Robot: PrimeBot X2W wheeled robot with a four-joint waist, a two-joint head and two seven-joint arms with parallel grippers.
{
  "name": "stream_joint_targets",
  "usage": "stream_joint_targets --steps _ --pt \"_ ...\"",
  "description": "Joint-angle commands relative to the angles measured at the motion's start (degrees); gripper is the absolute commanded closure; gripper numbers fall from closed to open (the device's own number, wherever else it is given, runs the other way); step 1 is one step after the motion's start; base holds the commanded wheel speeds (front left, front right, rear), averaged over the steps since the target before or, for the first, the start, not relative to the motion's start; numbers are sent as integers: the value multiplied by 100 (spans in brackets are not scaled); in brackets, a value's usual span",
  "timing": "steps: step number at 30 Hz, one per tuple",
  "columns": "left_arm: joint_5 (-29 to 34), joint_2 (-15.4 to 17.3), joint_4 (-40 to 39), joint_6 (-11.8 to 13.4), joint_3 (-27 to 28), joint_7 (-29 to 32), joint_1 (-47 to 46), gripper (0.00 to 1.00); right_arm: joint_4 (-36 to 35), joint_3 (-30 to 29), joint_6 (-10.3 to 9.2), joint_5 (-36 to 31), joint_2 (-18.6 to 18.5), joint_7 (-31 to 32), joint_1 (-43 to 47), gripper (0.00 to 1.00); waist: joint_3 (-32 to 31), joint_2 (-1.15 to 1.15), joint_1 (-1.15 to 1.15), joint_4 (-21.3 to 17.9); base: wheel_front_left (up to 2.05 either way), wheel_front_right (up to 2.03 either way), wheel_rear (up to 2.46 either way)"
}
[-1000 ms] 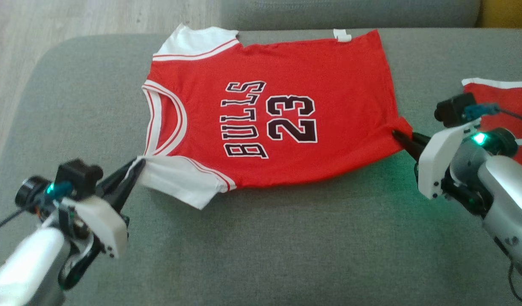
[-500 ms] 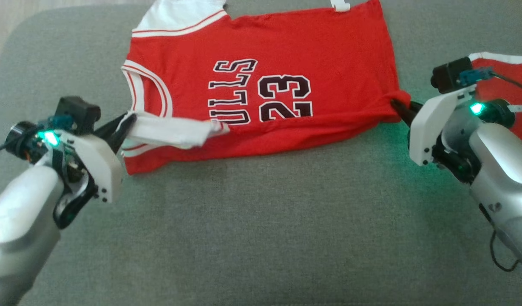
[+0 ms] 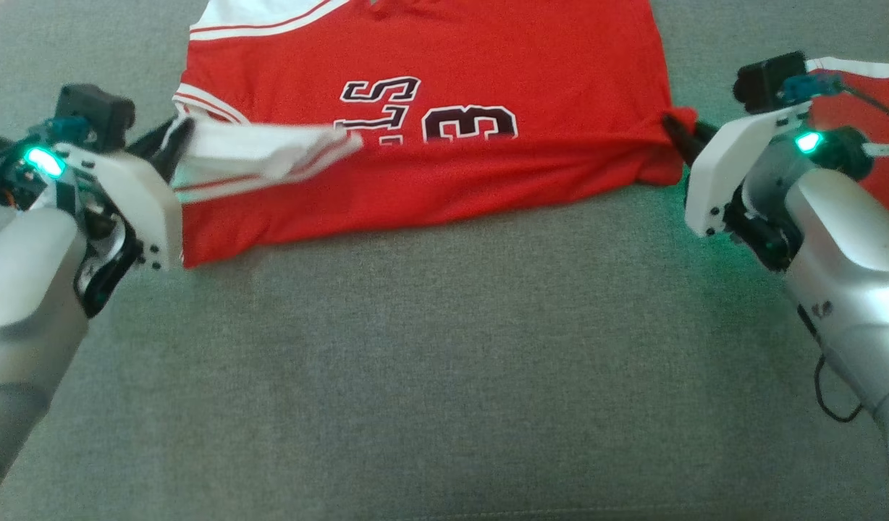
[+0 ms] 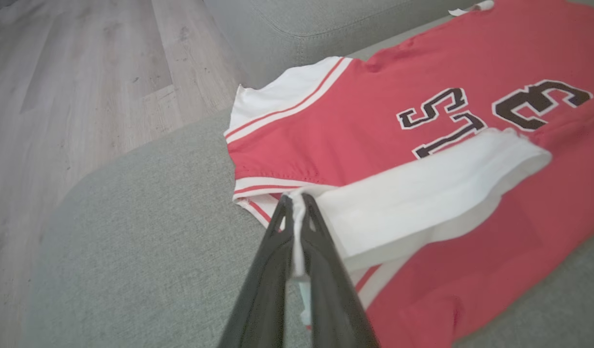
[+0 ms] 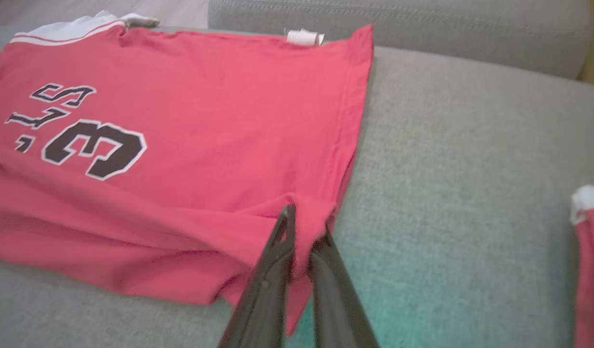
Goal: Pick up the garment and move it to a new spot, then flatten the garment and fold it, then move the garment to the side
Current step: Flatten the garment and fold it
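Note:
The garment [image 3: 444,79] is a red jersey with white sleeves and black lettering, spread on a grey sofa seat. Its near long edge is lifted and folded over toward the far side, covering the lower half of the print. My left gripper [image 3: 175,137] is shut on the white sleeve [image 4: 423,193] at the left end; the left wrist view shows the cloth pinched between the fingers [image 4: 297,212]. At the right end my right gripper [image 3: 672,130] is shut on the red hem corner [image 5: 311,212], which it holds raised off the cushion.
The grey sofa seat [image 3: 444,362] stretches toward me, its backrest [image 5: 398,24] beyond the jersey. A second red and white garment [image 3: 861,94] lies at the far right behind my right arm. Wooden floor [image 4: 84,96] lies past the sofa's left edge.
Both grippers have carried the jersey's near edge away from me, folding it over the print. The head camera has tilted down, so the jersey sits higher in the picture.

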Motion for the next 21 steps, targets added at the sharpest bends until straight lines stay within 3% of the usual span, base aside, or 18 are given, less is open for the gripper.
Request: stream_joint_targets --steps 1,4,8,11,17,21 --pt "7 144 100 32 233 -186 -405 0 19 -52 -5 -44 59 -154 -194 0 2 0 -1 12 0 0 0" --pt "172 -42 470 180 279 -752 -582 0 243 -172 -5 -110 176 -601 -323 0 -32 0 -1 40 0 0 0" --pt "301 -304 830 720 570 -2011 -697 0 457 -401 -5 -109 322 -1383 -376 0 -183 0 -1 99 0 0 0" --pt "298 -462 824 993 867 -2378 -593 0 570 -600 -5 -84 426 -2043 -317 0 -372 0 -1 152 0 0 0" --pt "921 -507 -831 1552 2024 -2413 456 0 374 -1135 -5 -415 594 -2635 -45 0 -698 0 -1 245 0 0 0" --pt "1412 -656 -1868 1766 2649 -2414 1622 0 -582 -2206 -5 -1233 690 -2643 659 0 -814 0 -1 276 0 0 0"
